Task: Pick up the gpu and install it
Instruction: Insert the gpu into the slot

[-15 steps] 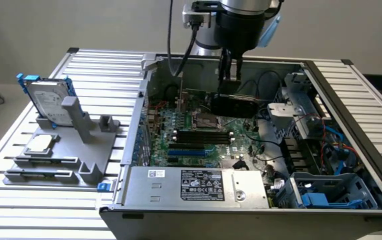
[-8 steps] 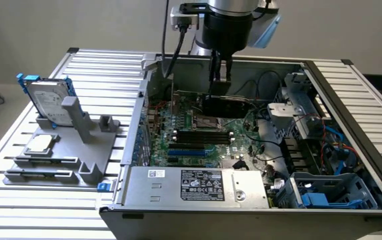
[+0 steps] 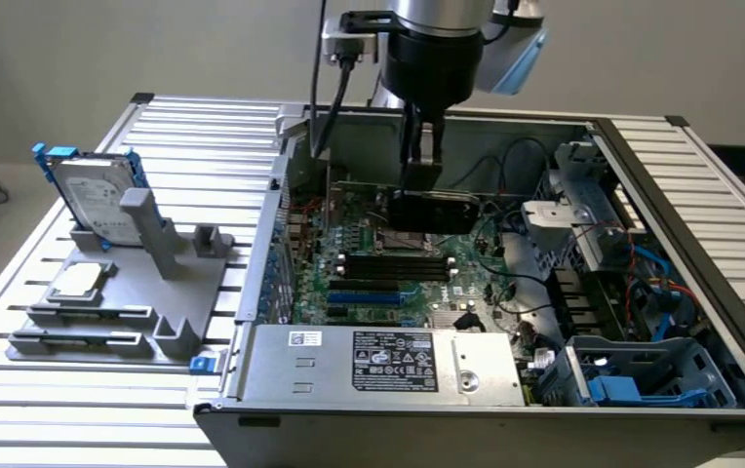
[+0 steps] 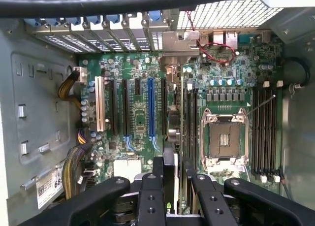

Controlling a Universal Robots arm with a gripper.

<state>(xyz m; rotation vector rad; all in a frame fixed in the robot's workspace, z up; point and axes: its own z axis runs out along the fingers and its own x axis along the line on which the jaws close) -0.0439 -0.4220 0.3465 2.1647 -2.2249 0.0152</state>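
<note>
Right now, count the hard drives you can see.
1. The drive stands on edge in the gray stand, at the exterior view's left of the case. Others may sit hidden in the case's bays.

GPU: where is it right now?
In the exterior view, the gpu hangs in the gripper inside the open computer case, over the motherboard, near the black memory slots.

The Universal Robots arm's silver-grey cylindrical wrist point(image 3: 441, 15) wears a light-blue joint cap point(image 3: 519, 60) and carries a black, barrel-shaped gripper point(image 3: 421, 187) with two slim black fingers point(image 3: 411, 146). Black cables point(image 3: 333, 97) trail from a small pale bracket point(image 3: 346, 41) at its side. Up close, the finger linkages point(image 4: 98, 196) are matte black, rounded at the ends and studded with round pivot screws point(image 4: 201, 177), with a thick black cable point(image 4: 123, 4) running past them.
</note>
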